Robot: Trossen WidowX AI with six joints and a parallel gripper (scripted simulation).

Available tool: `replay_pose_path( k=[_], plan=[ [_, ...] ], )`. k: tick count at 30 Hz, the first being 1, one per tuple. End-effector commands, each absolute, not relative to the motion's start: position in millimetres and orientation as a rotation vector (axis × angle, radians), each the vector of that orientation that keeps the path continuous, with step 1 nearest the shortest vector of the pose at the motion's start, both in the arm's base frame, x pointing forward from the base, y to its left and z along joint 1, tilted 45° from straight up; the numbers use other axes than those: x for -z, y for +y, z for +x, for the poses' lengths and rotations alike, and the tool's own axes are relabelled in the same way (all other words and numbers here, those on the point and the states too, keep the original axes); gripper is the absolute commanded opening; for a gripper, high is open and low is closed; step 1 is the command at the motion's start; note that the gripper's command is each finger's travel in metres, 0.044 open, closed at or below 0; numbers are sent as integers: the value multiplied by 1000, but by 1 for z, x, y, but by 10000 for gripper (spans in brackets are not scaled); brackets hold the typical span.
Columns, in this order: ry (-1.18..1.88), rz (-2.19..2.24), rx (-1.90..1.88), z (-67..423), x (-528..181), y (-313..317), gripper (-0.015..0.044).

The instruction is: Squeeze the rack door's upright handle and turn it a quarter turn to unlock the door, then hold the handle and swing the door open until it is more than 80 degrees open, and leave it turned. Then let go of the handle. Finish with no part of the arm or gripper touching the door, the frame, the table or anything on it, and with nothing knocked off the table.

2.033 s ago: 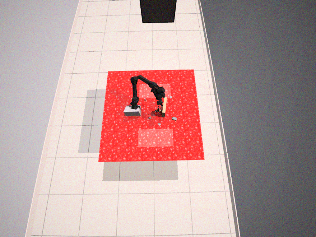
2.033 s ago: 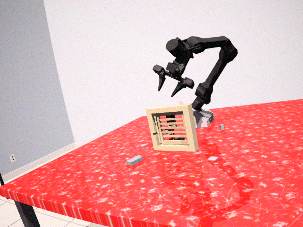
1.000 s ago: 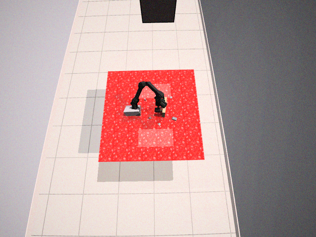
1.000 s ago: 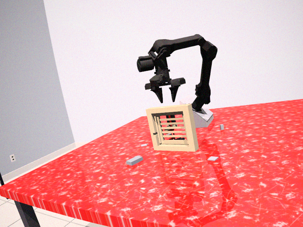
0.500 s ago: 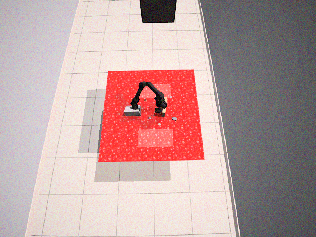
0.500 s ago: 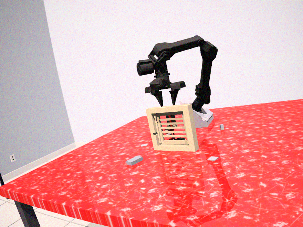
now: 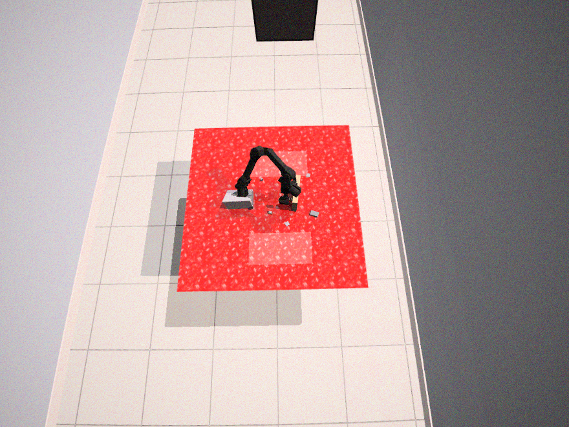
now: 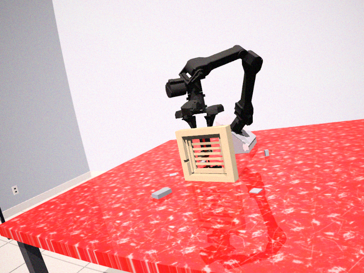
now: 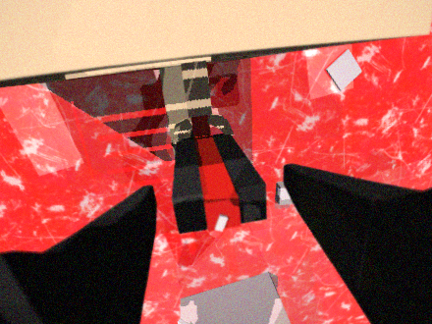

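Note:
The cream rack frame (image 8: 231, 155) (image 9: 196, 34) stands upright on the red table. Its slatted door (image 8: 209, 171) looks shut inside it. A dark catch (image 8: 185, 160) shows at the frame's left inner side in the exterior view. The upright black and red handle (image 9: 218, 184) is on the door's robot side, seen partly through the slats in the exterior view. My gripper (image 8: 201, 124) (image 9: 221, 178) is open and points down behind the frame. In the wrist view its fingers stand left and right of the handle, with a gap on both sides. The fingertips' height beside it is hidden in the exterior view.
Small grey blocks lie around the rack: a larger one (image 7: 313, 213) (image 8: 161, 192) on the far side from the base, a flat one (image 8: 255, 190) (image 9: 345, 70) and a small one (image 8: 266, 152). The arm's pale base (image 7: 238, 200) (image 9: 231, 301) stands on the robot side.

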State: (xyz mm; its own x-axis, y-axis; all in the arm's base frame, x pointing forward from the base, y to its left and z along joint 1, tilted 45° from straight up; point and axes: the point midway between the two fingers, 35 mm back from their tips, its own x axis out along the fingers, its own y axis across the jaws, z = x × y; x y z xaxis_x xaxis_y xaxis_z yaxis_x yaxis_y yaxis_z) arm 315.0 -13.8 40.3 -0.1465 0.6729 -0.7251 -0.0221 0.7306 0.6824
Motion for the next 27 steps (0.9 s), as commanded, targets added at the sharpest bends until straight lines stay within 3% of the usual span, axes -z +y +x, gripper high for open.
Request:
replay_pose_path(
  k=[1, 15, 22, 27],
  plan=[
    [1622, 544, -657, 313, -35, -7, 294],
    [1621, 545, -659, 308, -21, 7, 294],
    [1621, 545, -659, 308, -21, 7, 111],
    [1621, 545, -659, 308, -21, 7, 77]
  ],
)
